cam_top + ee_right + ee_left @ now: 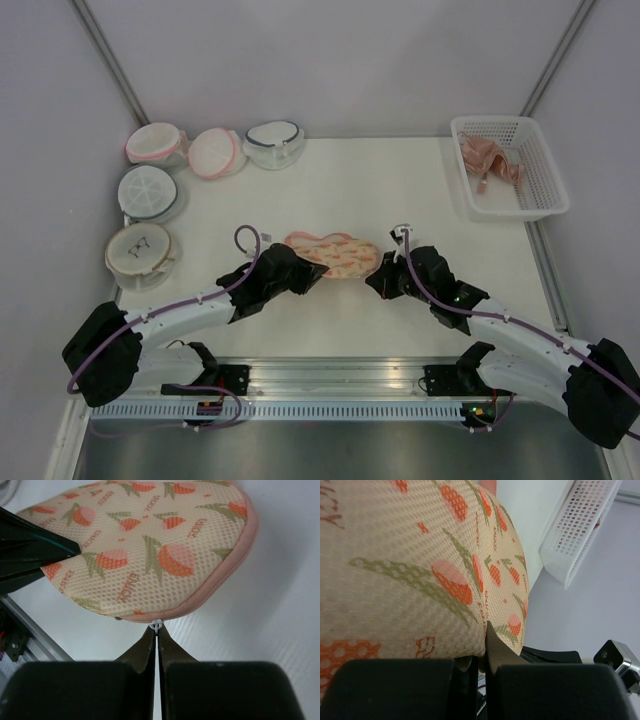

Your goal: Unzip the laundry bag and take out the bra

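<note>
The laundry bag (333,253), cream-peach with orange print and a pink zip edge, is held up above mid-table between my two arms. My left gripper (314,270) is shut on the bag's left end. In the left wrist view the printed mesh (420,555) fills much of the frame, and the left gripper (482,655) pinches a fold of it. My right gripper (379,279) is at the bag's right end. In the right wrist view its tips (157,630) are shut on the small white zip pull (157,625) at the pink edge of the bag (150,545). The bra is hidden.
A white basket (545,190) at the back right holds a peach-pink garment (488,160); the same basket (580,530) shows in the left wrist view. Several round mesh bags (150,190) sit along the left and back left. Grey walls close in both sides.
</note>
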{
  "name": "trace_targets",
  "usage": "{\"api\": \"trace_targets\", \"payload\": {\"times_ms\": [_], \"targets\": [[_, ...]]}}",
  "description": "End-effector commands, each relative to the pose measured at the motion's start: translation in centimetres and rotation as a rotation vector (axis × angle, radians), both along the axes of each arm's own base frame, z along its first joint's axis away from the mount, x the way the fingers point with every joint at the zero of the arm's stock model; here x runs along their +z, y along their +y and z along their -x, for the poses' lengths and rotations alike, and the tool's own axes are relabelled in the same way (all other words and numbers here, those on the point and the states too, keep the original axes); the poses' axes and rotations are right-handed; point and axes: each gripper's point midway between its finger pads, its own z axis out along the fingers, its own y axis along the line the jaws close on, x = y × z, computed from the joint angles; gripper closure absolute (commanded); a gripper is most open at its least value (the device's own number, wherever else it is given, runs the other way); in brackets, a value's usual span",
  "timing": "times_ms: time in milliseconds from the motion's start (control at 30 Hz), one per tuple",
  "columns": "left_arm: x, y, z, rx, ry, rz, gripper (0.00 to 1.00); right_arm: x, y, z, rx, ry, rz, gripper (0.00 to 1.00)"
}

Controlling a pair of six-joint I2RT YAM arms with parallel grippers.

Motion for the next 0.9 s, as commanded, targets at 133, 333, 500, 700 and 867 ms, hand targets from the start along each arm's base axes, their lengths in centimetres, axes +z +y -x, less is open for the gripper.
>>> {"api": "trace_targets", "payload": {"times_ms": [133,333,500,700,867], "targets": [[-1.1,1.4,0.5,0.005,0.000,-0.029,0.98,0.6,-3.8,-1.1,-0.126,-0.026,0.184,1.00],[-3.7,2.5,0.9,-0.108,-0.050,-0.159,0.98,-0.7,-5.8,-0.5,-0.169,0.026,0.290,0.99],[-4.4,2.4,-0.8,-0.221,-0.198,-0.288,0.96,0.3,-3.9,0.3,-0.085,0.066,0.234,1.00],[-1.4,-0.8,-5.7,-0.335,-0.380,-0.273,0.09,-0.1,-3.3,1.0,-0.054,0.092,0.233,1.00],[-0.9,-2.4,-5.7,-0.361,-0.263,-0.223,0.00,-1.2,-2.7,1.1,-0.055,0.121,0.219,1.00]]}}
